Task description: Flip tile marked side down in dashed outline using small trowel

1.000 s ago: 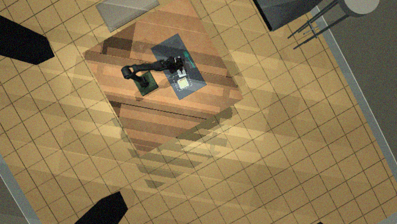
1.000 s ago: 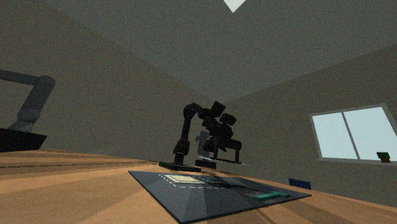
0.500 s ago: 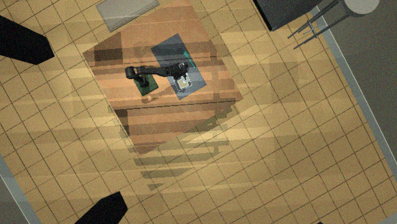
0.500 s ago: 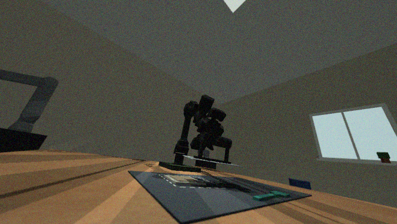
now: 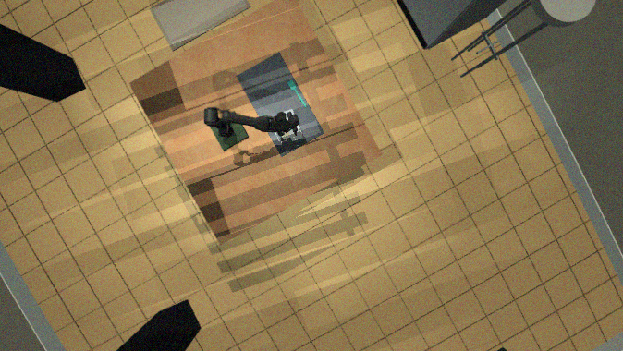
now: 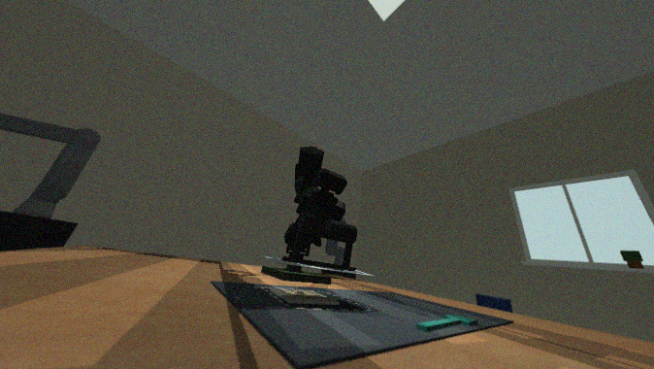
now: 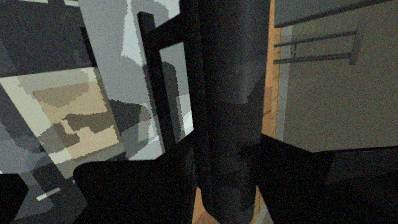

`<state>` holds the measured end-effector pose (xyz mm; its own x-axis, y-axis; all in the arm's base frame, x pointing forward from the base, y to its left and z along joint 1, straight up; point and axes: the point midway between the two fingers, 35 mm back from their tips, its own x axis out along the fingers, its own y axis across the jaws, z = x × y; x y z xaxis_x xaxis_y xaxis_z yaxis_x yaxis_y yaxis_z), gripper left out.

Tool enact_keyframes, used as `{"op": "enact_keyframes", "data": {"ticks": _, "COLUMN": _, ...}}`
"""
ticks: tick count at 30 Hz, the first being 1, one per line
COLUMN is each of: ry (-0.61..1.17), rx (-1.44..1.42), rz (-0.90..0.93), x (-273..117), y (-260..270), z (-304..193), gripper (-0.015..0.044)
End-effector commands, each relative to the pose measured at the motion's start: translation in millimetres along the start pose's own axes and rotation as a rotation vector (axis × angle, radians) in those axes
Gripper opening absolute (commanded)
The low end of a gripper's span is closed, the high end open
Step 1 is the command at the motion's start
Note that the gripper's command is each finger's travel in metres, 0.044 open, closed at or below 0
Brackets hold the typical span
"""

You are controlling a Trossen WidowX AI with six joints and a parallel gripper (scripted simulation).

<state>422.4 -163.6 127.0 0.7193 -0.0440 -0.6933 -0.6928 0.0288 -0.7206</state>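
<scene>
My gripper (image 5: 289,122) (image 6: 324,234) (image 7: 219,131) is shut on the trowel's thick black handle (image 7: 230,95). The trowel's flat grey blade (image 6: 365,274) (image 7: 107,35) is held nearly level above the mat (image 5: 260,79) (image 6: 383,337), close over the tile. The pale tile (image 5: 287,134) (image 6: 310,298) (image 7: 82,120) lies flat on the mat, within the dashed outline (image 7: 48,194) as far as it shows. A tan patch is on its upper face. In the wrist view the blade is beside the tile; whether they touch cannot be told. The arm hides part of the tile in the top view.
A teal T-shaped piece (image 5: 299,94) (image 6: 439,323) lies on the mat beyond the outline. The arm's dark green base plate (image 5: 237,139) (image 6: 296,276) stands on the wooden table beside the mat. A grey panel (image 5: 199,20) lies past the table's far edge.
</scene>
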Motion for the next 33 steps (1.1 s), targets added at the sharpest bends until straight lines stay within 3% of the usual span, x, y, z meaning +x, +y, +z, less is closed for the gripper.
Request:
{"op": "enact_keyframes", "data": {"ticks": 1, "ry": -0.007, "rx": -0.011, "rz": -0.015, "x": 0, "y": -2, "z": -20, "gripper": 0.0}}
{"op": "enact_keyframes", "data": {"ticks": 28, "ry": -0.014, "rx": -0.042, "rz": -0.09, "x": -18, "y": 40, "z": -162, "gripper": 0.0}}
{"op": "enact_keyframes", "data": {"ticks": 33, "ry": -0.012, "rx": -0.044, "rz": -0.097, "x": -20, "y": 43, "z": -169, "gripper": 0.0}}
